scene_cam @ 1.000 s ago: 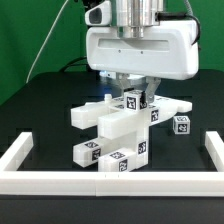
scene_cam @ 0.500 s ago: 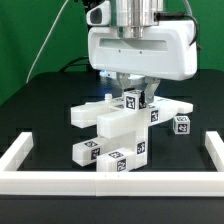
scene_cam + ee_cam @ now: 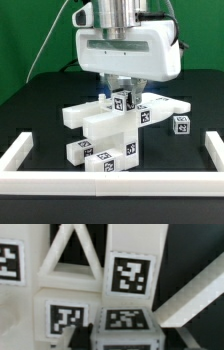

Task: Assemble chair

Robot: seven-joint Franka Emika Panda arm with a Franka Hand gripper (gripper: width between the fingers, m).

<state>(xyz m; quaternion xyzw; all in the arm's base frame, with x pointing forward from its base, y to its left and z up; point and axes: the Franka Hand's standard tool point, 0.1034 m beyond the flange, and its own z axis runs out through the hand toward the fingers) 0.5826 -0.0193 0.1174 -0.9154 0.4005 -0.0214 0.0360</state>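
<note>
The chair is a cluster of joined white blocky parts with black-and-white tags, standing at the middle of the black table. A flat slab sticks out toward the exterior view's right. My gripper reaches down from the white hand onto the chair's top and is shut on a tagged block there. In the wrist view the block sits between my dark fingers, with the gripper closed around it. The cross-braced piece lies just beyond it.
A loose small tagged cube stands on the table at the exterior view's right of the chair. A low white border rail runs along the front and up both sides. A green backdrop stands behind the table.
My gripper and hand have moved toward the exterior view's left. The whole chair cluster has shifted left with it. The small cube has stayed put.
</note>
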